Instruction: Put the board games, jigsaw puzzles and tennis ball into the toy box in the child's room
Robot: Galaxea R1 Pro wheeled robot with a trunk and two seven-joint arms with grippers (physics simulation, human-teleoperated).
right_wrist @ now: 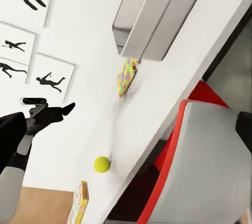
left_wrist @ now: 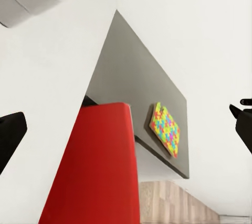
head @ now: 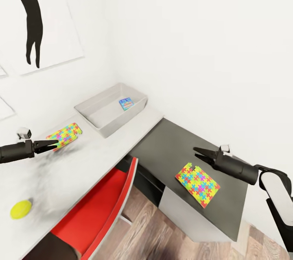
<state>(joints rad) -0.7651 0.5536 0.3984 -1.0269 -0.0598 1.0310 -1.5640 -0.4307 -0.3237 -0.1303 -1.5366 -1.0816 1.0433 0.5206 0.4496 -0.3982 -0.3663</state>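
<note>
The grey toy box (head: 106,118) stands at the back of the white table (head: 93,158) with a small blue board game (head: 126,103) lying inside. A colourful jigsaw puzzle (head: 64,135) lies on the table near the wall, and my left gripper (head: 56,144) hovers open well away from it. The tennis ball (head: 20,209) rests near the table's front left. A second jigsaw puzzle (head: 197,178) lies on the lower dark desk (head: 171,146). My right gripper (head: 196,152) hangs open in the air well short of that desk. Neither gripper holds anything.
A red chair (head: 101,207) is pushed under the white table's edge, between the two arms. The white wall runs close behind the box and desk. In the right wrist view a colourful flat box (right_wrist: 79,203) lies at the table's far end beyond the ball (right_wrist: 102,164).
</note>
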